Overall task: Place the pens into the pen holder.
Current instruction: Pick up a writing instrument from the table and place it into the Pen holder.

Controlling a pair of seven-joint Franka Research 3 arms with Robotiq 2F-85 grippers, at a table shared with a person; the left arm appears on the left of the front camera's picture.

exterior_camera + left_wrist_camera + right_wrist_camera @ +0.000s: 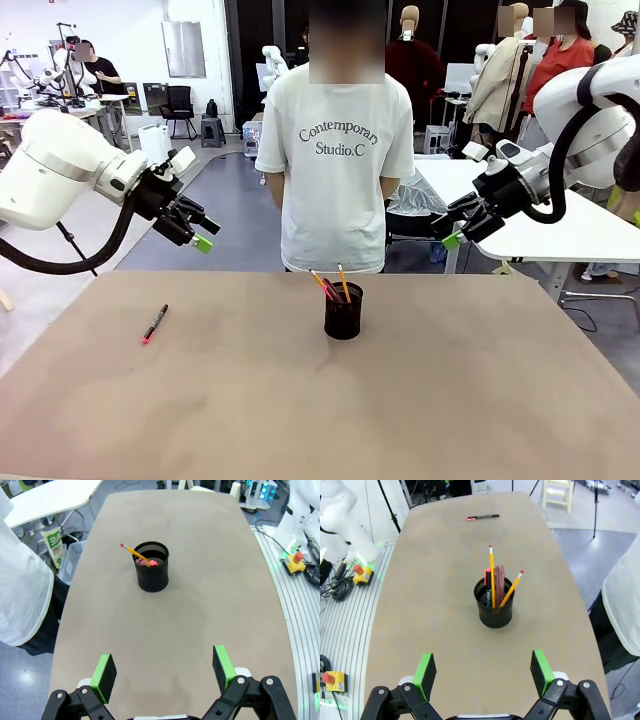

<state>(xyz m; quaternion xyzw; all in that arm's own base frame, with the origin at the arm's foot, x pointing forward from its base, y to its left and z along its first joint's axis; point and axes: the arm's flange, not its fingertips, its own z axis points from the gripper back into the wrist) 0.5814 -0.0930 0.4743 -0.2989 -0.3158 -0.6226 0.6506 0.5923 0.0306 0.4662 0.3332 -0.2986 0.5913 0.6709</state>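
Observation:
The black mesh pen holder (343,312) stands upright near the table's middle, toward the far edge. Several pens lean inside it: two orange-yellow pencils (492,575), a reddish-brown one (499,583) and a pink-red one (487,579). A black marker with pink-red ends (154,324) lies flat on the table's left part, also seen far off as the marker (482,516) in the right wrist view. My left gripper (201,238) hangs open above the table's left far edge, nothing in it. My right gripper (453,237) hovers open above the right far side, also holding nothing. The left wrist view shows the holder (152,567) ahead of the open left gripper (165,672).
A person in a white T-shirt (335,150) stands just behind the holder at the far edge, hands behind the back. The brown table (400,400) has wide free room in front. A white table (560,220) stands behind at the right.

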